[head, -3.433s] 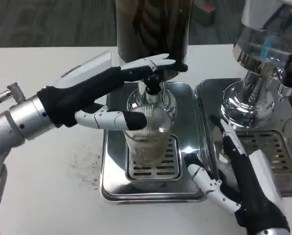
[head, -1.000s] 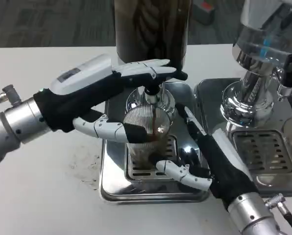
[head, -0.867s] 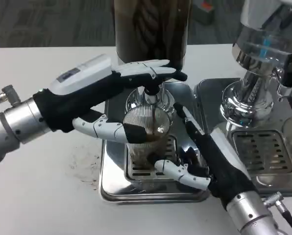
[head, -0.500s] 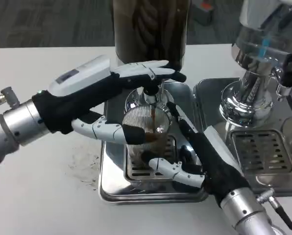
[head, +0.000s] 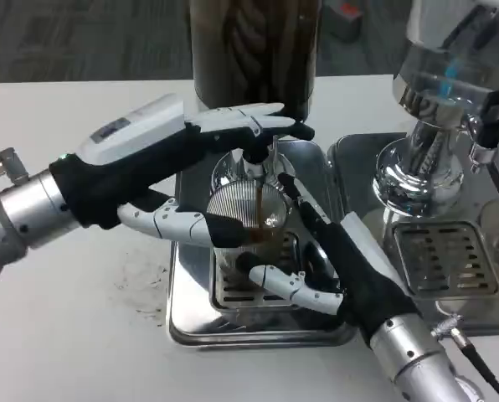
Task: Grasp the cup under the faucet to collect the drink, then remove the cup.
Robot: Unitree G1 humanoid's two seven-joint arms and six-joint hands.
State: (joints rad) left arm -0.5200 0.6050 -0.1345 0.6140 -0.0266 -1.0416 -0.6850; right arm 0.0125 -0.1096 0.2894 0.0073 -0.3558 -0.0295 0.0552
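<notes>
We see even, bright light from overhead. The white worktop (head: pixel 82 335) reads pale with soft, short shadows under both forearms. Strong glare on the steel drip tray (head: pixel 191 322) and the chrome dispenser base (head: pixel 417 176) at right. Focus is slightly soft throughout; the carpet at top is dim and blurred.

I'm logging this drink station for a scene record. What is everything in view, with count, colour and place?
Clear ribbed plastic cup: one, brown drink inside, on the left tray under the faucet.
Dark drink dispenser: one, brown, behind the cup; its faucet pours.
Steel drip tray: one, silver, centre.
Second steel drip tray: one, silver, right.
Clear-tank chrome dispenser: one, right.
White table: one.
Left hand: around the cup and faucet.
Right hand: at the cup's right side.
</notes>
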